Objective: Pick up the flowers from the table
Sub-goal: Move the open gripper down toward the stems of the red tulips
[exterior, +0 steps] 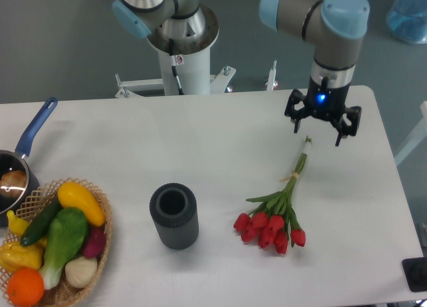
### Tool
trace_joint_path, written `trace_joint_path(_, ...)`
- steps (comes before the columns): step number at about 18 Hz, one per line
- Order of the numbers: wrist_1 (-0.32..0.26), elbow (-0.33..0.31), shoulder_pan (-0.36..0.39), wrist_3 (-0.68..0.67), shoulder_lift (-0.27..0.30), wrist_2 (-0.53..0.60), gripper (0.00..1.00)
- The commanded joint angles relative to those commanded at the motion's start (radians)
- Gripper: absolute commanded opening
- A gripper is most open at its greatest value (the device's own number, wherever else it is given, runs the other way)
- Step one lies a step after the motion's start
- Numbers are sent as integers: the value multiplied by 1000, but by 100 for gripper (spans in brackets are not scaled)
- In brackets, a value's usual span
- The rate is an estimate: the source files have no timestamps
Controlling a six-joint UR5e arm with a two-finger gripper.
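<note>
The flowers [279,210], a bunch of red tulips with long green stems and a pale band, lie flat on the white table [200,133] right of centre, blooms toward the front edge and stem ends pointing to the back. My gripper [318,135] hangs open well above and slightly right of the stem tips, its black fingers [295,122] spread wide. It holds nothing.
A dark grey ribbed cylinder vase [174,215] stands left of the flowers. A wicker basket [80,280] of vegetables and fruit sits at the front left corner, with a blue-handled pot [20,161] behind it. The arm's base [181,43] rises behind the table.
</note>
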Motion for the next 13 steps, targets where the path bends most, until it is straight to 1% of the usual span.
trace_joint_path(3,0,0,-5,2,-26,-68,100)
trace_joint_path(6,2,5,-12,2,-46,-75,100)
trace_joint_path(10,14,6,-38,0,-89,-75,100)
trace_joint_path(12,50,15,-52,-2,-127,-75,100)
trace_joint_path(13,61,17,-64,-2,-132,-75,100)
